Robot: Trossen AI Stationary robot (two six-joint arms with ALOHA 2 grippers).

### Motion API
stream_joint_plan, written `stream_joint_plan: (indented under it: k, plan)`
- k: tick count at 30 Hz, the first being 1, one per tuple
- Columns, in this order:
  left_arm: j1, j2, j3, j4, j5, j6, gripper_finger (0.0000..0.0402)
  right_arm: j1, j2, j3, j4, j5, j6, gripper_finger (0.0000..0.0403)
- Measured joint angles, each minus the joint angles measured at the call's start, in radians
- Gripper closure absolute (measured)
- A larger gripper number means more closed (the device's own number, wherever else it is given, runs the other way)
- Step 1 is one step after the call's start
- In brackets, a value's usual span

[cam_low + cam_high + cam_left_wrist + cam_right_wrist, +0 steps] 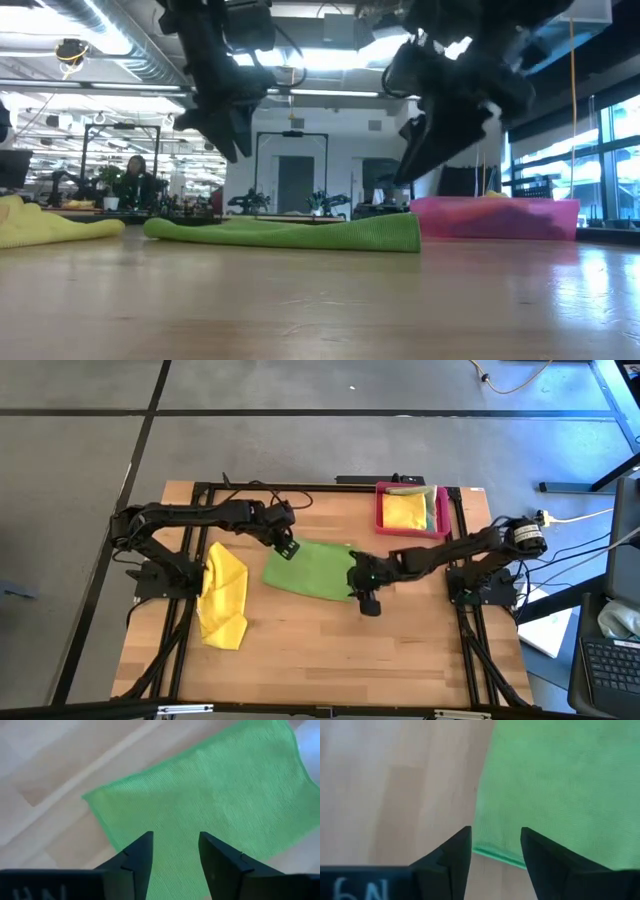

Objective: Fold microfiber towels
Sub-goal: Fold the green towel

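Jaws, left: left gripper (289, 547) hangs over the far-left corner of the green towel (312, 569); in its wrist view the two fingers (137, 860) stand apart with nothing between them, the cloth lying flat below.
Jaws, right: right gripper (368, 603) hangs at the towel's near-right edge; its fingers (454, 854) are parted and empty, one over bare wood, the other over the cloth's hem.
Height: in the low view both grippers sit clear above the towel (290, 232), not touching it.
Green towel: lies folded and flat near the middle of the tabletop (320, 650), between the two arms, long side running left to right.
Yellow towel: a rumpled yellow towel (224, 596) lies at the left side of the tabletop, well apart from the green one, beside the left arm's base.
Tray: a pink tray (381, 510) stands at the far right edge; inside it lies a folded yellow cloth (404, 510), with a strip of pale green cloth (433, 505) beside it.
Background: a person (132, 180) is seated far off in the room, behind the tabletop.
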Motion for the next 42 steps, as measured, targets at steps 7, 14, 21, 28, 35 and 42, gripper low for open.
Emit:
stream_joint_plan:
  k: [7, 14, 21, 28, 35, 42]
  plan:
    - [-0.085, 0.000, 0.000, -0.044, 0.014, -0.085, 0.0250, 0.039, 0.056, -0.035, 0.116, 0.001, -0.001, 0.0235]
    - [-0.196, 0.000, 0.000, -0.074, 0.011, -0.185, 0.0250, 0.046, 0.148, -0.035, 0.151, 0.028, 0.055, 0.0235]
    - [-0.270, 0.000, 0.000, -0.112, -0.004, -0.252, 0.0250, 0.065, 0.171, -0.035, 0.150, -0.110, 0.095, 0.0235]
    - [-0.297, 0.000, 0.000, -0.117, -0.020, -0.276, 0.0250, 0.097, 0.168, -0.006, 0.108, -0.115, 0.106, 0.0235]
    - [-0.297, 0.000, 0.000, -0.116, -0.057, -0.259, 0.0250, 0.120, 0.182, 0.026, 0.138, -0.059, 0.114, 0.0243]
    - [-0.339, -0.001, 0.000, -0.076, -0.166, 0.054, 0.0250, 0.125, 0.232, 0.022, 0.134, -0.029, 0.202, 0.0247]
